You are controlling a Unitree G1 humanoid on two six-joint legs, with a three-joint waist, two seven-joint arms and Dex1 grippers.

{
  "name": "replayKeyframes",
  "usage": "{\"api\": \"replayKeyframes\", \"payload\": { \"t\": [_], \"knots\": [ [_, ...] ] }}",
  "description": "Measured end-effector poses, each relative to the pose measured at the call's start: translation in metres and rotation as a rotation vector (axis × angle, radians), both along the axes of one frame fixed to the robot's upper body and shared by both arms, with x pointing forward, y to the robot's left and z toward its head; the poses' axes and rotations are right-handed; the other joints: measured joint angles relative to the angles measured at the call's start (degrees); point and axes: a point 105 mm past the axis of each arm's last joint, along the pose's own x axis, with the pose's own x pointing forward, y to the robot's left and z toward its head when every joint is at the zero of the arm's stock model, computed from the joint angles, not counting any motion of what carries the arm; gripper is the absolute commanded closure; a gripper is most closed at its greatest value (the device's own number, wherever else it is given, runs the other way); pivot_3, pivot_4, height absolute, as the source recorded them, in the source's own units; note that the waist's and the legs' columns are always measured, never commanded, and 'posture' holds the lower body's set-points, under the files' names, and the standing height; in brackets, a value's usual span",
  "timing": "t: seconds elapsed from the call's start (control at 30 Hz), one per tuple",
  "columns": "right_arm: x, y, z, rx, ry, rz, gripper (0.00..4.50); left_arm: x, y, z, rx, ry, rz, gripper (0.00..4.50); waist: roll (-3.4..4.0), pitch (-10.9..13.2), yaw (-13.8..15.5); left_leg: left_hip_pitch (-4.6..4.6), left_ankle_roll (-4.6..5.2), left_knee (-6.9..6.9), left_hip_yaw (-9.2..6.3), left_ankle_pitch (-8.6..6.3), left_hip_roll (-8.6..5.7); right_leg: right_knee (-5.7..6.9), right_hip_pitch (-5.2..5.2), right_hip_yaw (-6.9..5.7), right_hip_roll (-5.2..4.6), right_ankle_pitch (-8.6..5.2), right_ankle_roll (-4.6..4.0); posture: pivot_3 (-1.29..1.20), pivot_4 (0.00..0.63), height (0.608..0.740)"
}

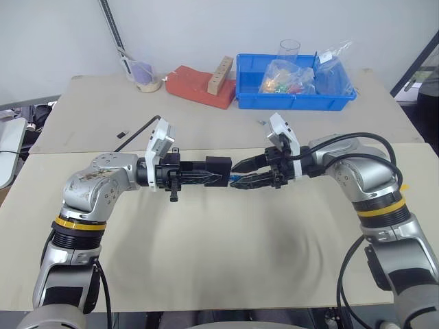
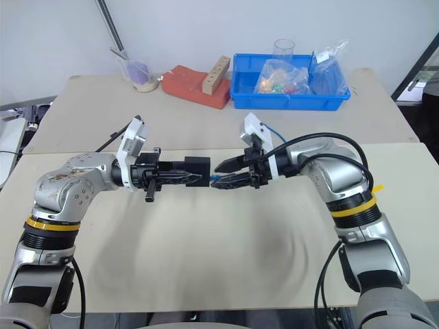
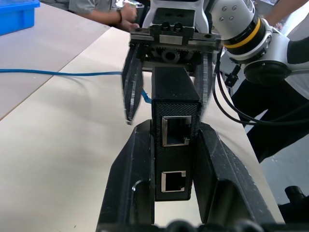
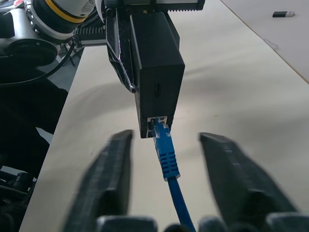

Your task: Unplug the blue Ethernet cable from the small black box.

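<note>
Facing the small black box point(image 3: 175, 145), two empty ports show.

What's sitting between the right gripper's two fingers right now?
In the right wrist view, the blue cable runs up the gap between the right gripper's fingers, its plug at the black box. The fingers stand clear of it.
</note>
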Motion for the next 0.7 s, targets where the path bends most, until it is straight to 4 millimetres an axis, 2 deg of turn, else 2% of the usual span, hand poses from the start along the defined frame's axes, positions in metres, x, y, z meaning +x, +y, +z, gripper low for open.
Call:
{"api": "replayKeyframes", "payload": {
  "t": [0.13, 0.53, 0.7],
  "knots": [
    [-0.003, 0.001, -0.001, -0.003, 0.009, 0.024, 4.48, 0.0, 0.0, 0.0, 0.005, 0.0, -0.001, 3.95, 0.0, 0.0, 0.0, 0.0, 0.0, 0.0, 0.0, 0.0, 0.0, 0.0, 0.0, 0.0, 0.0, 0.0, 0.0, 0.0, 0.15, 0.74],
    [-0.005, 0.0, -0.004, -0.031, 0.008, 0.049, 4.48, -0.004, -0.001, -0.002, 0.025, 0.005, -0.019, 3.95, 0.0, 0.0, 0.0, 0.0, 0.0, 0.0, 0.0, 0.0, 0.0, -0.01, 0.0, -0.01, 0.0, 0.0, 0.0, 0.0, 0.15, 0.74],
    [-0.014, -0.007, -0.007, -0.047, -0.031, 0.101, 4.48, -0.015, -0.002, -0.004, 0.034, -0.004, -0.045, 3.95, 0.0, 0.0, 0.02, -0.01, 0.01, -0.01, -0.01, -0.01, 0.01, -0.02, 0.0, -0.01, 0.0, 0.0, 0.0, 0.0, 0.15, 0.74]
  ]
}}
